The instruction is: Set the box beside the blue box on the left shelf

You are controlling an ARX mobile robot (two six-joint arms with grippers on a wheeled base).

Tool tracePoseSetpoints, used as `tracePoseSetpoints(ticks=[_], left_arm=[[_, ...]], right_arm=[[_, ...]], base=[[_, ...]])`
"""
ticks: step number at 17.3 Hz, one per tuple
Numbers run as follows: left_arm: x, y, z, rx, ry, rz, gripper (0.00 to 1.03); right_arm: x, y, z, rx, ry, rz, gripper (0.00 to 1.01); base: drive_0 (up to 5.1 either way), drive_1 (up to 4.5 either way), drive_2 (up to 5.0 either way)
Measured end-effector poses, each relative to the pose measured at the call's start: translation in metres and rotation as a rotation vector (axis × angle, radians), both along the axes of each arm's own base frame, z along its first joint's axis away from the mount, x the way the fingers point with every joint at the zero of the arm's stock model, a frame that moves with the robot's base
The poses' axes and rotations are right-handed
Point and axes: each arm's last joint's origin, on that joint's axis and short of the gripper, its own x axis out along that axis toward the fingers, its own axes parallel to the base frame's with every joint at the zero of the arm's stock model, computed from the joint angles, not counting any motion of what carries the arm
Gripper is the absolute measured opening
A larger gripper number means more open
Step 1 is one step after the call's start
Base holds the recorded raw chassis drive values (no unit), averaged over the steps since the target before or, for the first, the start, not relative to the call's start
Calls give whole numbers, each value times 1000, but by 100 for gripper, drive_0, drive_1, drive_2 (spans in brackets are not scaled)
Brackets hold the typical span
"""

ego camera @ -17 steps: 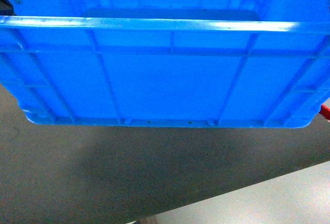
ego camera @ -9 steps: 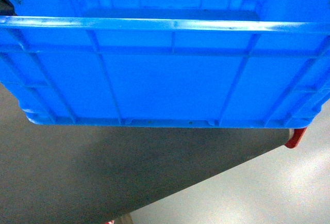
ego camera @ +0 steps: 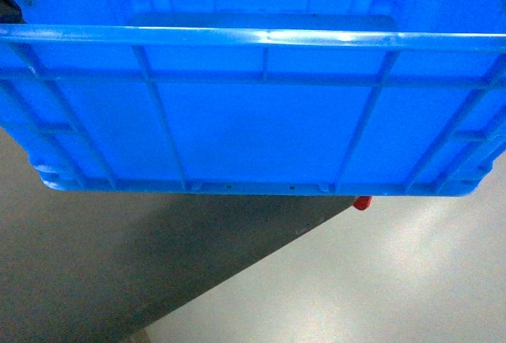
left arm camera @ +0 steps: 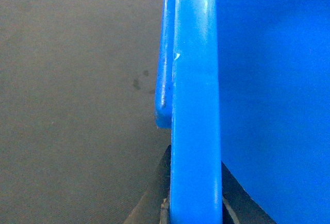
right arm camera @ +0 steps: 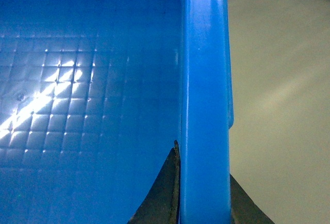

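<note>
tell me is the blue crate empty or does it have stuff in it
Empty as far as shown: the box shows a bare gridded floor in the right wrist view, and only bare inner wall in the left wrist view. The rest of the floor is out of view.

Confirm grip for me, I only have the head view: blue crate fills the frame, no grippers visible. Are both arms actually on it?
Observer: Yes on the left. In the left wrist view, the left gripper has its dark fingers on either side of the box rim.
Operator: Right side?
Observer: Same. The right gripper straddles the rim there, one finger inside the crate, one outside.
Operator: Anything in the crate?
Observer: The right wrist view shows a bare gridded floor inside, nothing on the part visible.
Operator: Shelf in sight anywhere?
Observer: No. The left wrist view shows only dark floor beside the crate; the right wrist view shows pale floor.
</note>
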Motion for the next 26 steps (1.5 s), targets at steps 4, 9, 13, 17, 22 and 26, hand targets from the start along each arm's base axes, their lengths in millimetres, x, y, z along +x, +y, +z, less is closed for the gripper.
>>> tracePoseSetpoints(ticks=[4,9,13,17,22,26], left_arm=[[0,0,0,0,0,0,8],[0,0,0,0,0,0,8],[0,0,0,-1,-3,0,8],[0,0,0,0,0,0,8],[0,0,0,0,0,0,8],[0,0,0,0,0,0,8]], right_arm=[[0,0,0,0,0,0,8],[0,0,0,0,0,0,8],[0,0,0,0,-1,0,8],[0,0,0,0,-1,0,8],[0,0,0,0,0,0,8],[0,0,0,0,-1,0,8]], base=[[-159,-159,-159],[-159,-159,-159],[-148,-148,-148],[-158,-158,-158],[-150,-150,-150],[-154,-154,-154]])
